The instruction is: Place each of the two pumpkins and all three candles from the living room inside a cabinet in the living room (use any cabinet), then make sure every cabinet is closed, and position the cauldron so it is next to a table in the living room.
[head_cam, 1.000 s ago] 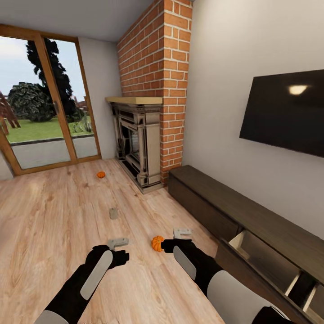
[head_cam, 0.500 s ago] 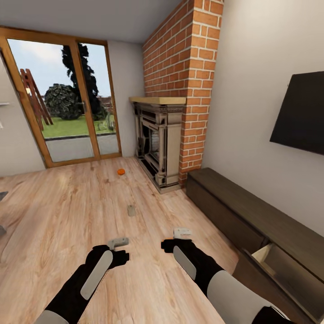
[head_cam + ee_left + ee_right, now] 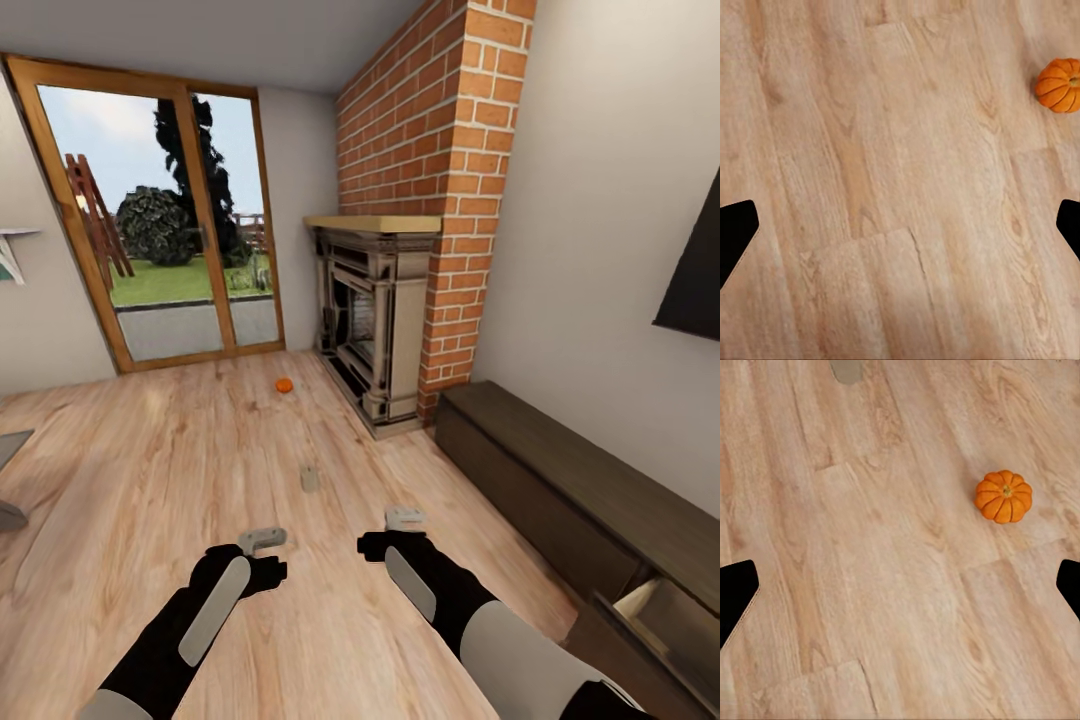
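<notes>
Wooden floor boards (image 3: 150, 450), light and stripy, run through this living room. One small orange pumpkin (image 3: 284, 384) sits on the floor far ahead of both grippers, close to the fireplace (image 3: 375, 320) and not far from the big glass door (image 3: 160, 220). Another pumpkin (image 3: 1003, 496) shows in the right wrist view, lying on the boards below the right gripper, off to one side of its fingers and not between them. The left wrist view shows a pumpkin (image 3: 1060, 85) too, at the edge of the picture and well away from the left fingers. I cannot tell if those two wrist views show the same pumpkin.

A small grey thing (image 3: 309, 479) lies on the floor ahead of the grippers, between them and the far pumpkin. It is too small to tell what it is.

The left gripper (image 3: 262, 540) and the right gripper (image 3: 405, 518) are held out side by side over the floor. In both wrist views the dark fingertips sit far apart at the picture edges, so both grippers are wide apart and hold nothing.

The long dark-brown cabinet (image 3: 560, 480) stands along the wall past the right gripper. One drawer (image 3: 655, 605) near the right arm is pulled out, and its pale inside shows. A red brick chimney (image 3: 430, 160) rises above the fireplace.
</notes>
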Controlling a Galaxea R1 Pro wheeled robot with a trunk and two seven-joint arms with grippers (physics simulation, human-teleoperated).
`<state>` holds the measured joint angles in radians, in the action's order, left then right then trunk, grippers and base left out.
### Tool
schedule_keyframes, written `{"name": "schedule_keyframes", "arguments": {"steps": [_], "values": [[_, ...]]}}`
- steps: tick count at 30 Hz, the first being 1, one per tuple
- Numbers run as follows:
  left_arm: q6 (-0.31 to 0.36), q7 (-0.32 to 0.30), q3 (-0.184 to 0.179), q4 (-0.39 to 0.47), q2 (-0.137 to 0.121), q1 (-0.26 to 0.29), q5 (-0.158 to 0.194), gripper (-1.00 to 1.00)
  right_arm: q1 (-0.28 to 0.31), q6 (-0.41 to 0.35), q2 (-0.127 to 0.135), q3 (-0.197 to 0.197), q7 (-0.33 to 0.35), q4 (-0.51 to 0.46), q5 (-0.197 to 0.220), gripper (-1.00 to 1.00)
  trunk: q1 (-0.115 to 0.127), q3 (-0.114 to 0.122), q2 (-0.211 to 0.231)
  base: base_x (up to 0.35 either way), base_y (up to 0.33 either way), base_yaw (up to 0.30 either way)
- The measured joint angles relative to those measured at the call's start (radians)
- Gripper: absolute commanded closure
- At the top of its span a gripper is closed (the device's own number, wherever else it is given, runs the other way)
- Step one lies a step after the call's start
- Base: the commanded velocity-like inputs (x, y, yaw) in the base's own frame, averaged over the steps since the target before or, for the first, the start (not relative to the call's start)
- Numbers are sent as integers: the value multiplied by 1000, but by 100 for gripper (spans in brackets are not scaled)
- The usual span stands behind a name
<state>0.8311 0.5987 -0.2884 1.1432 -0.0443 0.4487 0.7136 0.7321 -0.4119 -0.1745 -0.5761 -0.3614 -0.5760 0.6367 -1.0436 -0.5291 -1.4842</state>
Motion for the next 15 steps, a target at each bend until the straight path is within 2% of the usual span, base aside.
{"name": "schedule_keyframes", "arguments": {"steps": [5, 15], "values": [[0, 0, 0, 0, 0, 0, 0, -100, 0, 0, 0, -1, 1, 0, 0, -100, 0, 2, 0, 263, 201, 211], [0, -1, 0, 0, 1, 0, 0, -100, 0, 0, 0, -1, 2, 0, 0, -100, 0, 7, 0, 263, 201, 266]]}}
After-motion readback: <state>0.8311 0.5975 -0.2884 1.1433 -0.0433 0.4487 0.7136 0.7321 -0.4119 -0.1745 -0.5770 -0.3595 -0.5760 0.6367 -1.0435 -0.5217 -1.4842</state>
